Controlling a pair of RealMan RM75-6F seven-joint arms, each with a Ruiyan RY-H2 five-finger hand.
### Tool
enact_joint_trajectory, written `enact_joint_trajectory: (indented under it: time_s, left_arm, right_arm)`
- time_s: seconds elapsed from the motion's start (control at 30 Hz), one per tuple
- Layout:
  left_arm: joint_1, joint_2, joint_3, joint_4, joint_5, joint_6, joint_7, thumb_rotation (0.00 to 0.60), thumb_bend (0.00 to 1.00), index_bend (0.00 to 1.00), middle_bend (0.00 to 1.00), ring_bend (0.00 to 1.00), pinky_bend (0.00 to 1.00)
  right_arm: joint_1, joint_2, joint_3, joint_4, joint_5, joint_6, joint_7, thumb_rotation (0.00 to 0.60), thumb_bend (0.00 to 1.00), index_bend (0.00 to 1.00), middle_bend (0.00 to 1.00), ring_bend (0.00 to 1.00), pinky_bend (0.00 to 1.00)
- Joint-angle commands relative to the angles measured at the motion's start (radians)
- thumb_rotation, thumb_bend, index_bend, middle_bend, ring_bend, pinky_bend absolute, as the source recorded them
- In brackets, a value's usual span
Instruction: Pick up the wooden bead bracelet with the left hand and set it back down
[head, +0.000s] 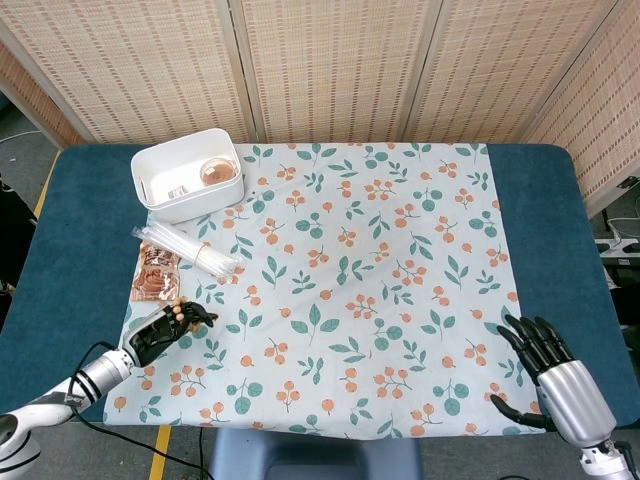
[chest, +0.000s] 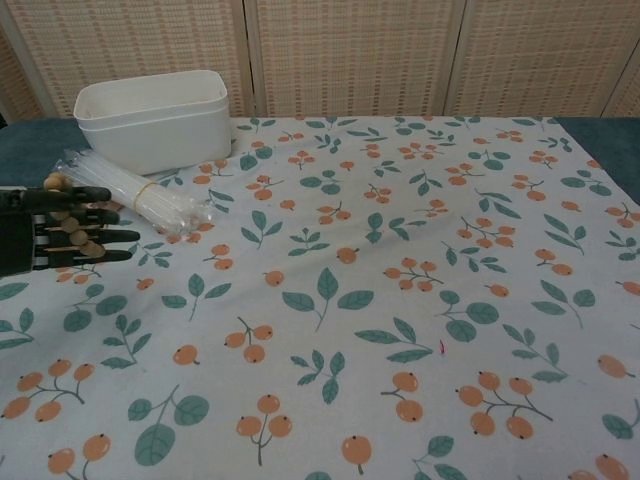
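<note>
The wooden bead bracelet (chest: 73, 226) hangs looped over the fingers of my black left hand (chest: 35, 232) at the left edge of the chest view. The hand holds it well above the floral cloth (chest: 330, 250), with the fingers stretched out to the right. In the head view the same hand (head: 158, 333) is at the cloth's front left, and the beads (head: 183, 314) show at its knuckles. My right hand (head: 553, 378) hovers at the front right corner with its fingers spread and nothing in it; the chest view does not show it.
A white bin (head: 188, 172) with small items inside stands at the back left. A bundle of clear tubes (head: 188, 250) and a brown packet (head: 154, 274) lie between the bin and my left hand. Blue table (head: 85, 230) borders the cloth.
</note>
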Motion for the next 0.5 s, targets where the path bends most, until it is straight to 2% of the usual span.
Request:
enact_joint_trajectory:
  time_s: [0.03, 0.17, 0.23, 0.27, 0.3, 0.37, 0.4, 0.47, 0.5]
  left_arm:
    - [0.001, -0.001, -0.001, 0.004, -0.003, -0.007, 0.012, 0.6, 0.62, 0.41, 0.42, 0.13, 0.0]
    - [0.003, -0.001, 0.001, 0.006, -0.007, -0.012, 0.028, 0.6, 0.53, 0.43, 0.42, 0.13, 0.0]
    - [0.005, -0.002, 0.003, 0.005, -0.012, -0.008, 0.028, 0.571, 0.49, 0.45, 0.42, 0.13, 0.0]
    - [0.006, -0.002, 0.005, 0.004, -0.018, -0.003, 0.022, 0.543, 0.48, 0.46, 0.42, 0.13, 0.0]
    - [0.006, -0.001, 0.008, 0.002, -0.024, 0.003, 0.012, 0.478, 0.46, 0.49, 0.43, 0.14, 0.0]
    - [0.003, 0.004, 0.014, -0.001, -0.028, 0.011, -0.001, 0.386, 0.45, 0.54, 0.44, 0.15, 0.0]
    - [0.002, 0.005, 0.015, -0.001, -0.028, 0.013, -0.003, 0.374, 0.45, 0.54, 0.44, 0.15, 0.0]
    - [0.0, 0.007, 0.018, -0.003, -0.029, 0.019, -0.008, 0.309, 0.44, 0.57, 0.46, 0.15, 0.0]
    - [0.0, 0.008, 0.02, -0.004, -0.033, 0.022, -0.017, 0.257, 0.44, 0.59, 0.47, 0.16, 0.0]
  right_arm:
    - [0.0, 0.0, 0.0, -0.001, 0.001, -0.001, -0.001, 0.409, 0.2, 0.0, 0.0, 0.0, 0.0]
    - [0.0, 0.001, 0.0, -0.001, -0.001, -0.002, 0.0, 0.41, 0.2, 0.0, 0.0, 0.0, 0.0]
    - [0.0, 0.001, 0.0, -0.001, 0.0, -0.004, 0.0, 0.409, 0.2, 0.0, 0.0, 0.0, 0.0]
    - [0.0, 0.001, 0.0, -0.001, 0.0, -0.005, -0.001, 0.409, 0.2, 0.0, 0.0, 0.0, 0.0]
    - [0.001, 0.001, 0.0, -0.001, 0.0, -0.006, -0.001, 0.409, 0.2, 0.0, 0.0, 0.0, 0.0]
    - [0.001, 0.001, -0.001, -0.001, -0.001, -0.007, -0.001, 0.41, 0.2, 0.0, 0.0, 0.0, 0.0]
    - [0.001, 0.001, -0.001, -0.001, -0.001, -0.007, -0.001, 0.41, 0.2, 0.0, 0.0, 0.0, 0.0]
    - [0.001, 0.001, -0.001, -0.001, -0.001, -0.007, -0.001, 0.41, 0.2, 0.0, 0.0, 0.0, 0.0]
    - [0.001, 0.002, -0.001, -0.001, -0.002, -0.007, -0.001, 0.409, 0.2, 0.0, 0.0, 0.0, 0.0]
